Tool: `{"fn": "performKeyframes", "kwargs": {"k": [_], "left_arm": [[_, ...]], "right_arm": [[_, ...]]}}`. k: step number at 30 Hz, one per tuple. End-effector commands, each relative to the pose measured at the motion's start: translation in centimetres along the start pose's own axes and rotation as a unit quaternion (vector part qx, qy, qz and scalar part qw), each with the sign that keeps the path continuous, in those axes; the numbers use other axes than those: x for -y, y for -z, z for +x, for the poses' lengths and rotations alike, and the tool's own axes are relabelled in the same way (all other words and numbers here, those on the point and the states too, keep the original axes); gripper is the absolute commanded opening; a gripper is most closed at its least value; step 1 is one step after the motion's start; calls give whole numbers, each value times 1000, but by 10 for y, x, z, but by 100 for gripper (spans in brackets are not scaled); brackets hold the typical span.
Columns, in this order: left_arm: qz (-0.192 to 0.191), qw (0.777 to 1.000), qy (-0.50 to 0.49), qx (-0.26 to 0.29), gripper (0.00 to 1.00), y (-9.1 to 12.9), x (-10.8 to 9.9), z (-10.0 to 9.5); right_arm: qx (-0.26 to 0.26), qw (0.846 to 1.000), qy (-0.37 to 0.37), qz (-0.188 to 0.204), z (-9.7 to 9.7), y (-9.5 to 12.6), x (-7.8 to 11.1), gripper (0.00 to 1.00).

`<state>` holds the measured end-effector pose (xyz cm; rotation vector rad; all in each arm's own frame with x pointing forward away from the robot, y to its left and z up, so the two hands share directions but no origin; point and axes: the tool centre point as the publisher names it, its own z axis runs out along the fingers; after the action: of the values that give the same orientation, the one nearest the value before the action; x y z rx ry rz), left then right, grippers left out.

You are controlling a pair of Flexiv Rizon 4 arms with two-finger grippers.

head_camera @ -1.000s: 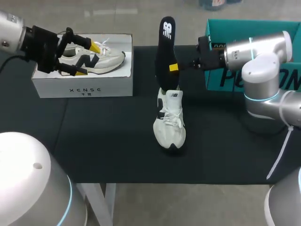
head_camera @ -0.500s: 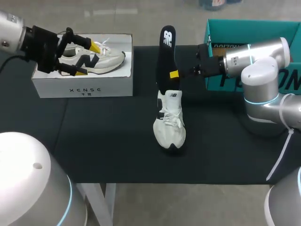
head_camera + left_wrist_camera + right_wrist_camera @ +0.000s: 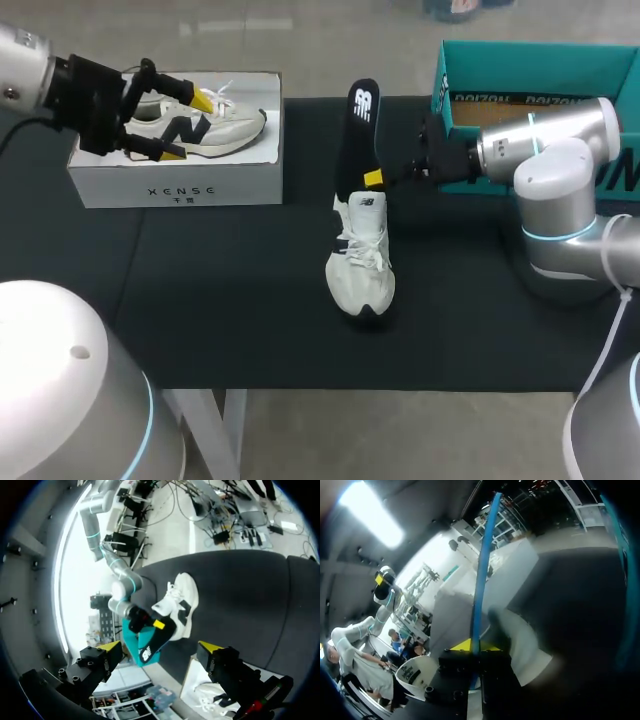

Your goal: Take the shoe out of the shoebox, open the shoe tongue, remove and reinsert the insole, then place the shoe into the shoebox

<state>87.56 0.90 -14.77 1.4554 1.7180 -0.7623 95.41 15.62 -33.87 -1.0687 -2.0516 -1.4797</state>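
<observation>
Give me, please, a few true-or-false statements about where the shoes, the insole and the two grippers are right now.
1. The right gripper is shut on the black insole, which stands upright. True.
2. The white shoe on the table lies on its side. False: it stands on its sole, laces up.
3. A second shoe lies in the white shoebox. True.
4. The left gripper is shut on the second shoe. False: its fingers are open and it is above the shoebox.
</observation>
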Motion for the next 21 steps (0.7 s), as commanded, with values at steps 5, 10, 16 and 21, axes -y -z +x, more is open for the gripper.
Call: {"fn": "performKeyframes", "kwargs": {"k": [5, 10, 16, 21], "left_arm": [[0, 1000, 0, -2, 100, 0, 0, -1], [0, 1000, 0, -2, 100, 0, 0, -1], [0, 1000, 0, -2, 100, 0, 0, -1], [0, 1000, 0, -2, 100, 0, 0, -1]], "right_arm": [[8, 1000, -10, 0, 2, 1, 10, 30], [17, 1000, 0, -5, -1, 5, -3, 48], [28, 999, 20, -8, -6, 6, -25, 32], [34, 999, 26, -5, -4, 6, -27, 0]]}}
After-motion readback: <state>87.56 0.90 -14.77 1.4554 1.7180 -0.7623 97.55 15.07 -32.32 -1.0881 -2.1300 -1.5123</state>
